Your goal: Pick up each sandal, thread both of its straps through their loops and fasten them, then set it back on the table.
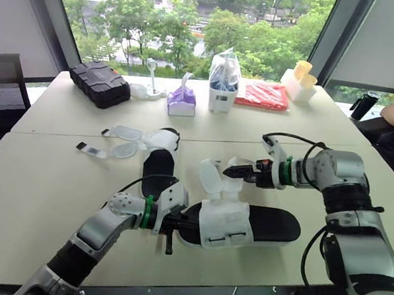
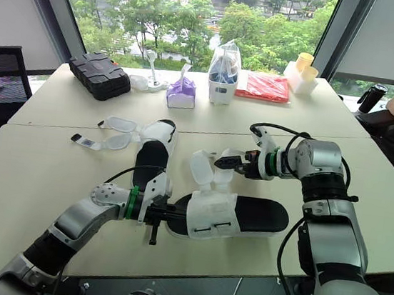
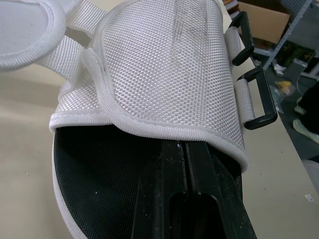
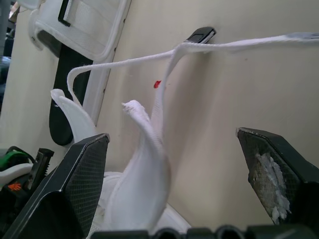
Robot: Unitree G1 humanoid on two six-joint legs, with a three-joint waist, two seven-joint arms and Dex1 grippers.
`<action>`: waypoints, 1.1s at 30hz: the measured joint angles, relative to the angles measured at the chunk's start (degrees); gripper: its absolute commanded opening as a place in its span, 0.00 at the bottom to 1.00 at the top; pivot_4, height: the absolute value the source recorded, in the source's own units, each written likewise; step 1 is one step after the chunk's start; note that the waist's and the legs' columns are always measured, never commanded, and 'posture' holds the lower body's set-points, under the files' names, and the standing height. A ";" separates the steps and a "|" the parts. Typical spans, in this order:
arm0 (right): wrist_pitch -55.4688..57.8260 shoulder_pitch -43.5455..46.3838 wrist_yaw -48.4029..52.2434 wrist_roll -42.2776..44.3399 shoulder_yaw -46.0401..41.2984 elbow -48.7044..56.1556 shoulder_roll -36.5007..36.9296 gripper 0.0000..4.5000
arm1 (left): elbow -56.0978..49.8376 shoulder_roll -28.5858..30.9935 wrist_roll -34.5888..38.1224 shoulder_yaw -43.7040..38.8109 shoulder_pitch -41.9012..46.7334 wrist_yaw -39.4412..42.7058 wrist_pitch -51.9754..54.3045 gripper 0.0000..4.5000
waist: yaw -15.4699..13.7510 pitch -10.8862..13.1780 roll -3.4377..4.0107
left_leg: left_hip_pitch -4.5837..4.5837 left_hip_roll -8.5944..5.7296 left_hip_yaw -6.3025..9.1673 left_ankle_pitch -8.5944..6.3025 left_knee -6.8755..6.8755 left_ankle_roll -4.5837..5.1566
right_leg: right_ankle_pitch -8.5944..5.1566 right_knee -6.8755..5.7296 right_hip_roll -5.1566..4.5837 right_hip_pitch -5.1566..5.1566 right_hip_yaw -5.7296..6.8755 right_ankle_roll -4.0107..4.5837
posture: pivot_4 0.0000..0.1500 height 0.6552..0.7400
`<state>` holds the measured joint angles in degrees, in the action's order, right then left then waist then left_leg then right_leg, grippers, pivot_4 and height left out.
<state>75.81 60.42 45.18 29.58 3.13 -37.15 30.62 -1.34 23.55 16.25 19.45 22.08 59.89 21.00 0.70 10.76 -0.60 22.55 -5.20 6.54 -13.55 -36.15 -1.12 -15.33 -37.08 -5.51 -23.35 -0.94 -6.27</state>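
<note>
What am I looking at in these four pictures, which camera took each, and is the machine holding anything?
This is a two-armed humanoid robot. The two wide pictures come from cameras in its head, looking down over its arms at a table; the two close-ups come from cameras on its wrists. Two sandals lie there: a near sandal and a far sandal with loose straps. The left hand, shut, sits tucked under the near sandal's white upper. The right hand is open around a white strap, not gripping it. A black case and red packet sit near the far edge.
</note>
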 measured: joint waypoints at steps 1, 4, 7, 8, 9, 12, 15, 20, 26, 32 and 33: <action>-0.29 0.71 -0.30 -0.03 -1.01 -1.67 -0.98 0.98 | -0.02 0.04 -0.01 -0.02 0.03 0.00 0.01 0.00 | 0.05 0.00 0.00 | 0.00 0.00 -0.01 0.00 0.01 0.00 | 0.01 0.00 0.01 0.00 -0.01 0.00 | 1.00 1.00; -2.88 3.90 -2.82 -0.10 -5.27 -8.95 -4.33 0.98 | -0.27 0.01 -0.08 0.00 0.04 -0.13 0.08 0.00 | 0.12 0.00 0.01 | -0.03 0.00 -0.01 0.01 0.01 -0.01 | 0.04 -0.02 0.06 -0.02 -0.02 0.03 | 1.00 1.00; -7.37 7.81 -6.96 -0.02 -11.25 -17.40 -6.67 0.98 | -0.63 -0.08 -0.34 0.10 -0.02 -0.29 0.14 0.00 | 0.07 0.00 0.01 | -0.02 0.01 -0.01 0.01 0.02 -0.02 | 0.05 -0.03 0.12 -0.03 -0.02 0.03 | 1.00 1.00; -8.89 9.05 -8.38 -0.01 -13.03 -19.62 -7.13 0.98 | -0.70 -0.08 -0.49 0.11 -0.02 -0.28 0.22 0.00 | 0.07 0.00 0.01 | -0.02 0.01 -0.01 0.01 0.04 -0.01 | 0.05 -0.03 0.12 -0.03 -0.02 0.03 | 1.00 1.00; -10.10 10.01 -9.49 -0.01 -14.42 -21.48 -7.29 0.98 | -0.85 -0.10 -0.54 0.11 -0.05 -0.29 0.34 0.00 | 0.04 0.00 0.01 | -0.02 0.00 -0.01 0.01 0.06 -0.02 | 0.05 -0.02 0.12 -0.03 -0.03 0.04 | 1.00 1.00; -13.04 11.83 -11.95 0.07 -18.63 -25.91 -7.72 0.98 | -1.02 -0.12 -0.57 0.05 -0.13 -0.35 0.78 0.00 | 0.12 0.00 0.01 | -0.02 0.00 -0.03 0.01 0.09 -0.01 | 0.05 -0.02 0.11 -0.04 -0.04 0.03 | 1.00 1.00; -15.10 12.29 -13.67 0.24 -21.74 -28.73 -8.62 0.85 | -1.06 -0.24 -0.58 -0.03 -0.31 -0.67 0.81 0.00 | 0.16 0.00 0.01 | -0.02 0.00 -0.03 0.01 0.07 -0.01 | 0.06 -0.05 0.11 -0.04 -0.04 0.04 | 1.00 1.00; -16.20 13.49 -13.85 0.29 -24.06 -30.08 -8.84 0.32 | -1.10 -0.40 -0.58 -0.05 -0.53 -1.08 0.79 0.00 | 0.21 0.00 0.02 | -0.02 0.00 -0.04 0.01 0.05 -0.01 | 0.08 -0.05 0.13 -0.04 -0.05 0.03 | 1.00 1.00; -13.01 15.06 -8.97 0.77 -24.67 -28.02 -8.10 0.01 | -1.17 -0.53 -0.57 -0.06 -0.67 -1.16 0.77 0.00 | 0.16 0.00 0.03 | -0.02 0.00 -0.03 0.01 0.06 -0.01 | 0.08 -0.03 0.14 -0.03 -0.05 0.03 | 1.00 1.00; -4.65 6.00 1.69 3.92 -17.28 -3.78 -4.98 0.01 | -1.27 -1.14 -0.56 0.00 -0.84 -1.31 0.92 0.00 | -0.15 -0.01 0.03 | 0.04 0.00 0.04 0.00 0.07 0.00 | 0.07 0.00 0.11 -0.06 -0.02 0.02 | 1.00 1.00; -2.35 2.62 3.40 5.77 -15.92 3.56 -3.98 0.01 | -1.36 -1.09 -0.55 -0.07 -0.95 -1.29 0.94 0.00 | -0.08 -0.01 0.03 | 0.05 0.00 0.03 -0.01 0.08 0.01 | 0.07 0.00 0.09 -0.09 -0.02 0.01 | 1.00 1.00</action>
<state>73.46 63.04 48.58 35.35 -12.79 -33.59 26.64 -2.70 22.46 15.70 19.38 21.13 58.60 21.93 0.62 10.76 -0.57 22.60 -5.19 6.57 -13.56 -36.07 -1.11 -15.26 -37.07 -5.42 -23.44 -0.96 -6.25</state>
